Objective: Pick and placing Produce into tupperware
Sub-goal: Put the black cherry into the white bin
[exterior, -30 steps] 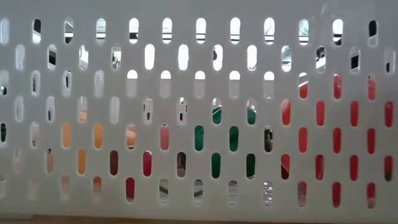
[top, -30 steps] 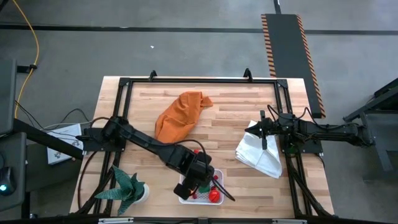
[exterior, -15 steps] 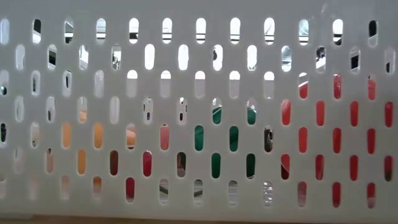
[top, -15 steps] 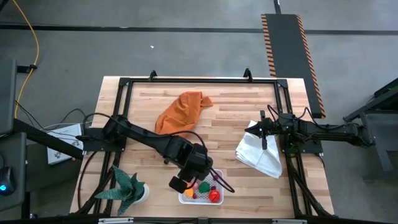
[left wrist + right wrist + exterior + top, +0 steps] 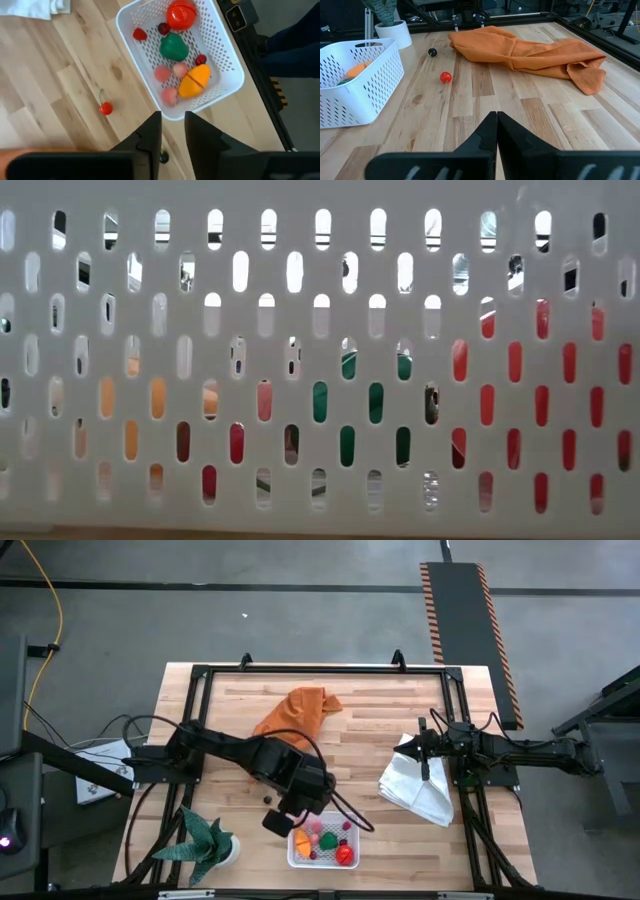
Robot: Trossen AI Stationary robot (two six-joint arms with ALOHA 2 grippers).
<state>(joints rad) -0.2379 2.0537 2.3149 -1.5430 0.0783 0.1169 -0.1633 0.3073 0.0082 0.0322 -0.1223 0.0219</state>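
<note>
Left gripper (image 5: 281, 820): held high over the table at lower centre of the high view, just left of the basket; fingers (image 5: 150, 135) parted by a narrow gap, nothing seen between them.
Right gripper (image 5: 424, 748): parked at right of centre in the high view, above the white cloth (image 5: 418, 785); fingers pressed together, empty.
Tupperware (image 5: 322, 862): a white perforated basket at the bottom centre of the high view.
Produce (image 5: 176, 47): red, green, pink, orange pieces lie inside the basket.
Loose pieces: a red cherry (image 5: 105, 108) and a dark berry (image 5: 432, 52) are left on the wood.
Orange cloth (image 5: 298, 713): upper centre.

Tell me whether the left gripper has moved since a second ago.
Yes. The left gripper has pulled back off the white perforated plastic basket, toward the orange cloth side.
</note>
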